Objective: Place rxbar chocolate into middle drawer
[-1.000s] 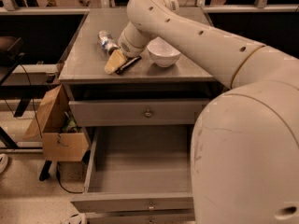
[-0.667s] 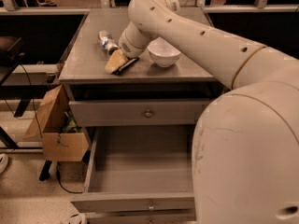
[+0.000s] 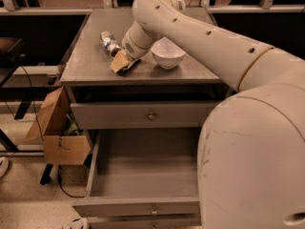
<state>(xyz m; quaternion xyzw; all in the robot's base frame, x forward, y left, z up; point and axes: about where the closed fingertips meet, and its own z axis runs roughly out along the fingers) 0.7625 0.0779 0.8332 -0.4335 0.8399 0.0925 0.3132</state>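
The rxbar chocolate [image 3: 130, 67] shows as a dark sliver on the grey counter top [image 3: 90, 66], mostly hidden under my gripper. My gripper [image 3: 120, 61] is down on the counter, right over the bar, between the bottle and the bowl. The middle drawer [image 3: 143, 175] is pulled out below, its deep tray empty, with a small knob [image 3: 153, 208] on its front panel.
A silvery bottle with a blue label [image 3: 108, 43] lies just left of the gripper. A white bowl [image 3: 167, 54] stands to its right. The top drawer [image 3: 151, 115] is slightly open. A cardboard box [image 3: 57, 137] sits on the floor at the left. My arm fills the right side.
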